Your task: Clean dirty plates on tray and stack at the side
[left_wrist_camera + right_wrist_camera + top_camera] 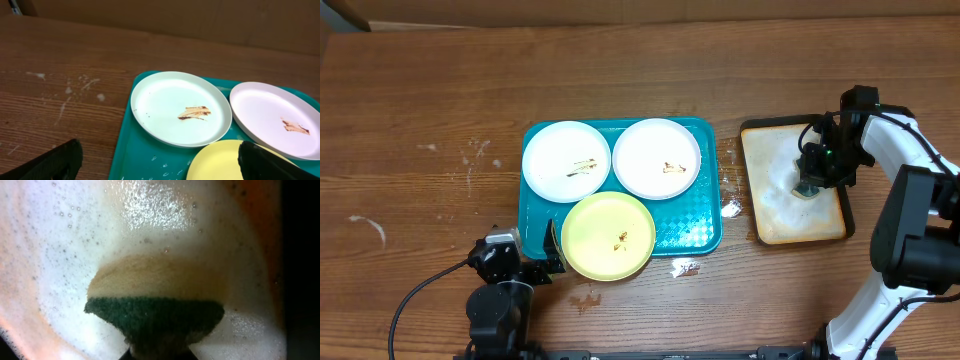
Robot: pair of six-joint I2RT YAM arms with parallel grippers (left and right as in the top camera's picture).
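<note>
The right jaws are clenched on the sponge. They pinch it low down, with the dark green scouring face nearest them and the yellow foam beyond it. The sponge is pressed into white suds, which cover most of the small beige tray. This small tray lies just to the right of the teal tray, apart from it.

The left jaws are released and gape wide. Their fingers are just off the teal tray's near left corner and hold nothing.

All three plates are on the teal tray. One white plate sits at its far left and the other white plate at its far right. The yellow-green plate sits at the near side, hanging over the near rim. Each plate has a small dark smear near its middle, and none looks wiped yet.

The step in hand appears to be loading the sponge with soap. To do it well:
- Lift the sponge straight up so it comes clear of the small tray's rim.
- Let the heaviest suds fall off before crossing to the teal tray, since drips on the desk only add mess.
- Bring one sponge face down flat on a smear, not an edge.
- Rub in short strokes across the smear.
- A light plate would likely skate under the push, so the left jaws could pin its rim first.
</note>
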